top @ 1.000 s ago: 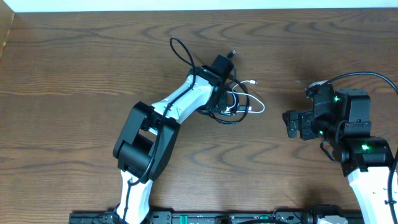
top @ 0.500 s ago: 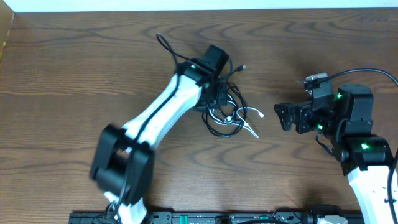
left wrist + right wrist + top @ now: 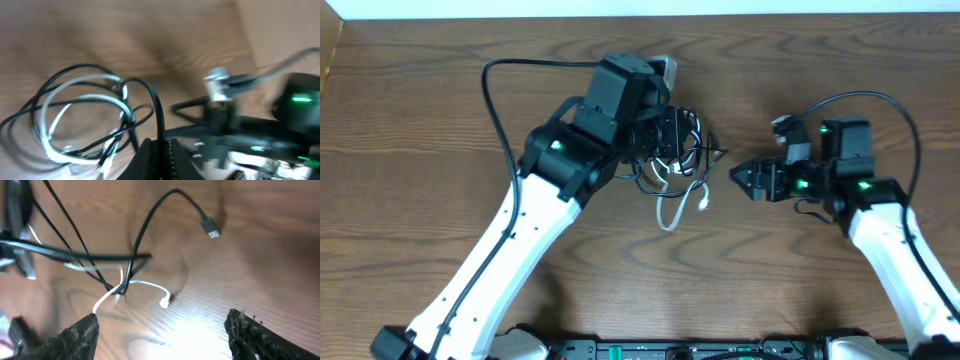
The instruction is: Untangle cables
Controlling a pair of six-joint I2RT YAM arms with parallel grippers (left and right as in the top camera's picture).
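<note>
**Left gripper (image 3: 668, 132) pinches the tangle while the right gripper (image 3: 745, 178) faces it, spread.**

Nearest the right wrist camera, the right gripper's fingers (image 3: 80, 335) stand wide apart with nothing between them. Just past them the white cable (image 3: 140, 285) ends well above the wood. Behind it, black strands cross in a knot, and one black cable's plug (image 3: 211, 230) arcs free further off. Beyond that, the left gripper is pressed together on a black cable (image 3: 159, 115). It holds the cables (image 3: 680, 160) bunched, seemingly lifted, over the middle of the table (image 3: 420, 100). The best move looks to be closing on one loose end only, probably the white one, well away from the crossing. That end can then be drawn sideways slowly while the left grip holds firm. Grabbing the knot itself would likely tighten it. No container is in view.
</note>
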